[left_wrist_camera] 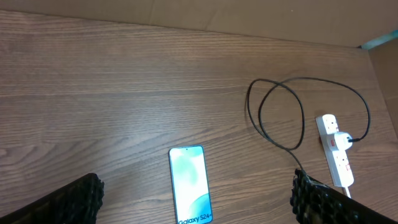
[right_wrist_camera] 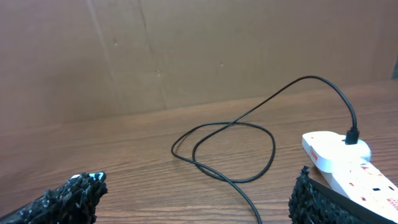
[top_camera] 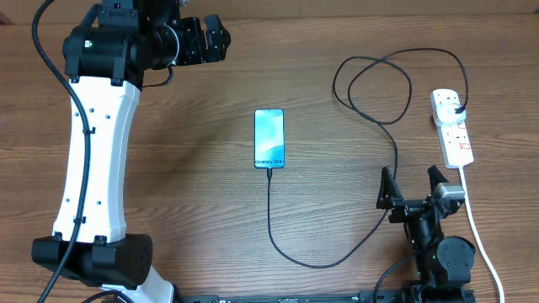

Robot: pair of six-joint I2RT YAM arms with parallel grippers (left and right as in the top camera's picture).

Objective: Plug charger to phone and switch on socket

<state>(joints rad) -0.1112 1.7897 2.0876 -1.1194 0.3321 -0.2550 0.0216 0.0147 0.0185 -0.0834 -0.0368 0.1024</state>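
The brown wood-grain table (top_camera: 194, 168) carries everything. The big white-and-black left arm reaches along its left side, and the left gripper (top_camera: 208, 39) hangs near the far edge, well apart from every task item, with its jaws spread wide and holding nothing. The smaller black right gripper (top_camera: 410, 181) sits near the right front, also gaping wide and empty, with the cable passing just beside it.

The white elongated power strip with red switches (top_camera: 455, 135) lies at the far right. The slim smartphone with the blue-teal screen (top_camera: 269, 137) lies face up at the table's centre. The long thin black charger cable (top_camera: 269, 202) sweeps from the phone's near edge across to the strip. Its black plug (top_camera: 456, 108) sits in a white charger plugged into the strip, and its small connector tip (top_camera: 269, 172) meets the phone's lower edge, apparently seated.

So the plugging step seems to be done. Whether that switch is on is too small to tell. The next move likely calls for the right gripper to reach the strip and press the switch by the occupied outlet with one fingertip.
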